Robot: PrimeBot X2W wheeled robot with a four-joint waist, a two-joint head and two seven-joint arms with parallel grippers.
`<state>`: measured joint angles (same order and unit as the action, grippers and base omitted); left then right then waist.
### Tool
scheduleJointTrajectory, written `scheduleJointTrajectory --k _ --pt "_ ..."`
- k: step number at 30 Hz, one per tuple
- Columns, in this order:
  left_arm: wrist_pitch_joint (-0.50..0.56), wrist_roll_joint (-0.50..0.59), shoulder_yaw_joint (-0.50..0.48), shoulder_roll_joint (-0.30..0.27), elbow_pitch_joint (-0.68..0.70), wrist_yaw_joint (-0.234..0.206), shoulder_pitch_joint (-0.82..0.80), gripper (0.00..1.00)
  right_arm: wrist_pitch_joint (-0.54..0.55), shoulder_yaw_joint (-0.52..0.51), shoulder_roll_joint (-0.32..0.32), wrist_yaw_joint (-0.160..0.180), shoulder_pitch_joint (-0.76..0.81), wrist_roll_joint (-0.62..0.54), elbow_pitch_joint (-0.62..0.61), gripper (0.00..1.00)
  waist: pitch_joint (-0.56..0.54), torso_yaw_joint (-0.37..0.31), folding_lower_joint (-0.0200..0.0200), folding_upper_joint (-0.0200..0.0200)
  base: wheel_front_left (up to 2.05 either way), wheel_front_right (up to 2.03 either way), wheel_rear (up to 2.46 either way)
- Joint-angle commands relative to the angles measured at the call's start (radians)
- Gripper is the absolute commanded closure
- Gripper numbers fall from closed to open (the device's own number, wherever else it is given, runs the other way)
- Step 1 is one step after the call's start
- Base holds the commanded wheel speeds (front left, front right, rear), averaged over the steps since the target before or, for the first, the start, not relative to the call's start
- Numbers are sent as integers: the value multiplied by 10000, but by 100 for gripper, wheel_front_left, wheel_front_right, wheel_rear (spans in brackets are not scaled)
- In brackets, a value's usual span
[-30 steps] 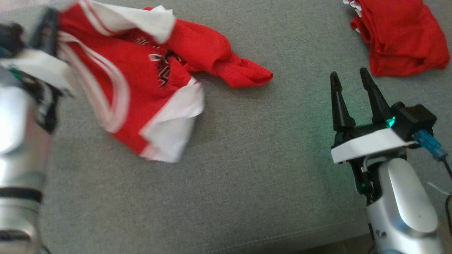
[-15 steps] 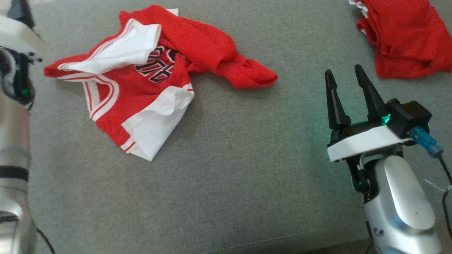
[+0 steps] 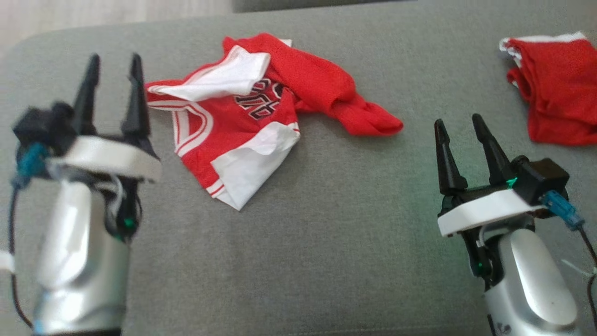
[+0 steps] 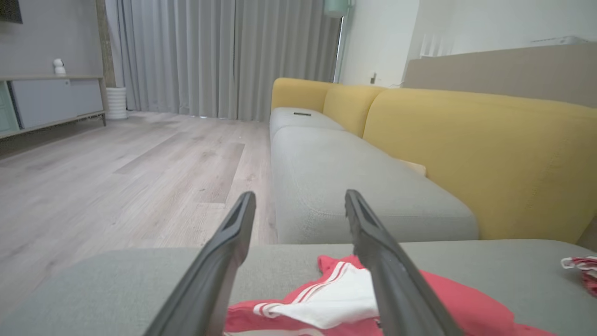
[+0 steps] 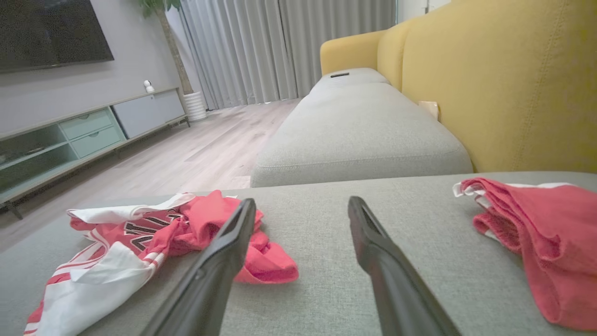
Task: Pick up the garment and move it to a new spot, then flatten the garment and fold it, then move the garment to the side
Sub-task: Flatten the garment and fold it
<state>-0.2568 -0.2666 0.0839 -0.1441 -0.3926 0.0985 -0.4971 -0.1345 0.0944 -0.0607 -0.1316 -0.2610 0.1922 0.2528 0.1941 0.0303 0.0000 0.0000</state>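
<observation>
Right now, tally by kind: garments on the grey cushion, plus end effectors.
Red-and-white jersey: 1
Folded red garment: 1
End effectors: 2 (left end effector, right end effector, both open)
Total: 4

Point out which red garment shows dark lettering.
The red and white jersey lying crumpled nearer the left gripper: dark letters show across its front. The other red garment, beyond the right gripper, shows none.

Silver forearms (image 3: 536, 270), white wrist plates (image 3: 485, 206), black tapered tool fingers (image 3: 446, 154), blue connectors (image 3: 559, 210)
</observation>
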Motion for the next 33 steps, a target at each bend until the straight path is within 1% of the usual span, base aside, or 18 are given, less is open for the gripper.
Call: scheduleJointTrajectory --k 1,5,11,15,18,22,25,26,30,33 --pt "-48 51 -346 -146 588 34 -54 0 -15 225 -1 9 -132 -3 -316 0 -250 223 0 0 0 0 0" --pt "-48 227 -283 326 1540 97 1246 0 -116 143 18 9 43 6 -269 0 -514 393 0 0 0 0 0" --pt "-48 225 -70 724 2276 180 2793 0 -192 163 64 9 308 110 -204 0 -728 528 0 0 0 0 0" --pt "-49 103 63 868 2541 195 3176 0 -152 -32 79 9 328 147 -237 0 -641 788 0 0 0 0 0" --pt "-49 41 158 912 2637 197 3179 0 44 24 77 9 46 84 -218 0 -444 1016 0 0 0 0 0" --pt "-49 -82 453 932 2619 202 3055 0 750 37 43 9 -636 210 152 0 -93 1393 0 0 0 0 0" --pt "-49 -311 748 935 2592 124 2925 0 1468 20 10 9 -1237 587 713 0 127 1731 0 0 0 0 0" --pt "-49 -311 748 935 2592 124 2925 0 1468 20 10 9 -1237 587 713 0 127 1731 0 0 0 0 0" --pt "-49 -589 1128 936 2590 -33 2756 0 2470 -74 -48 9 -2037 1267 1551 0 410 2218 0 0 0 0 0" --pt "-49 -757 1328 937 2551 -123 2697 0 3231 -13 -42 9 -2563 1998 2116 0 545 2507 0 0 0 0 0"
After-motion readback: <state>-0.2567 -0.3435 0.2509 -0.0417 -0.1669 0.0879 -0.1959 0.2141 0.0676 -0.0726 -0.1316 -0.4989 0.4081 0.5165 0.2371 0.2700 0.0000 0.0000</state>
